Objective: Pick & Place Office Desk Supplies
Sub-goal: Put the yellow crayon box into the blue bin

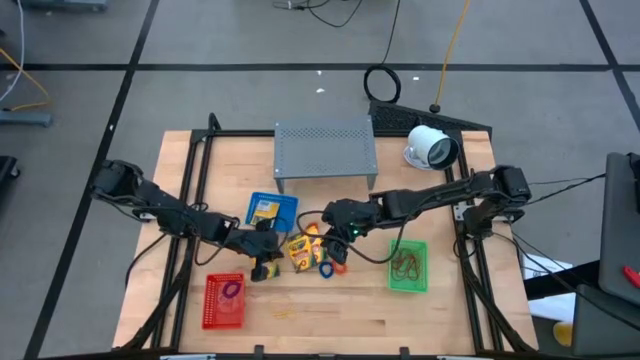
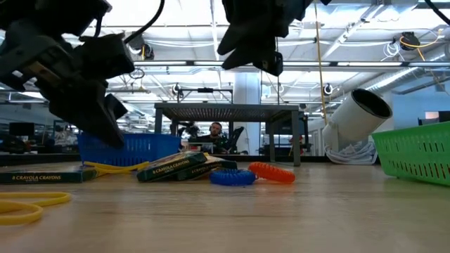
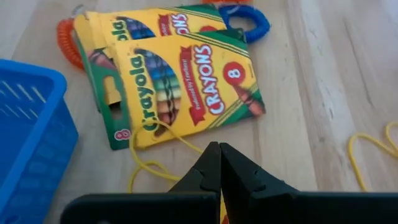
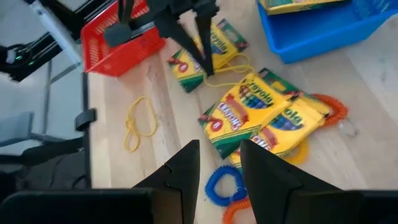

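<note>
Near counter edge: red basket (image 1: 224, 301) with a purple loop inside; loose yellow band (image 4: 140, 122) on bare wood. Left gripper (image 3: 219, 163), jaws pressed together, pinches a yellow band (image 3: 155, 167) beside the crayon packs (image 1: 301, 250). Right gripper (image 4: 217, 163), jaws apart and empty, hovers above the packs. Blue coil (image 2: 233, 177) and orange coil (image 2: 272, 172) alongside. Farther: blue basket (image 1: 272, 211) holding one pack; green basket (image 1: 408, 267) at right.

Parted right jaws hang over stacked crayon packs (image 4: 264, 115) (yellow), blue basket (image 4: 323, 28) and red basket (image 4: 115, 46) beyond.
</note>
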Controlling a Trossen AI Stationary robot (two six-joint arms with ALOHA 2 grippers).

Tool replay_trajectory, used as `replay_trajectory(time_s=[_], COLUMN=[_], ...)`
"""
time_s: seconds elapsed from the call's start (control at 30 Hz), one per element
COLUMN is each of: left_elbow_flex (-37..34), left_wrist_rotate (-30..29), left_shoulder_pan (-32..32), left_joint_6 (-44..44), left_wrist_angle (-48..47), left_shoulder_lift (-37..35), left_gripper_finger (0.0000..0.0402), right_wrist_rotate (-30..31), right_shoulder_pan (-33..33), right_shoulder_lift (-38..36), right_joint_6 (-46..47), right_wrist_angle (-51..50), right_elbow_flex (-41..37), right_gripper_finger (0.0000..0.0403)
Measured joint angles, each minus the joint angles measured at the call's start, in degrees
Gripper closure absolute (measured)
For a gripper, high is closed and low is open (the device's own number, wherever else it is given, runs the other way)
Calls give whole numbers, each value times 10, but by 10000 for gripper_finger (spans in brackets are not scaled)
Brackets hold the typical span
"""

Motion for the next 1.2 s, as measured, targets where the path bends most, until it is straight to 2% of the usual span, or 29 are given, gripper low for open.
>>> replay_trajectory(time_s=[0.27,0.67,1.2], left_elbow_flex=[-8,-8,24], left_wrist_rotate=[-21,-43,-56], left_shoulder_pan=[0,-17,-17], left_joint_6=[-13,-71,-56], left_wrist_angle=[14,-35,-77], left_shoulder_lift=[0,0,0], left_gripper_finger=[400,401,401], right_wrist_rotate=[1,-19,-26], right_shoulder_pan=[0,0,-5], right_shoulder_lift=[9,41,58], right_joint_6=[20,44,87], right_wrist_angle=[33,71,75], right_elbow_flex=[0,0,-1], right_gripper_finger=[298,298,298])
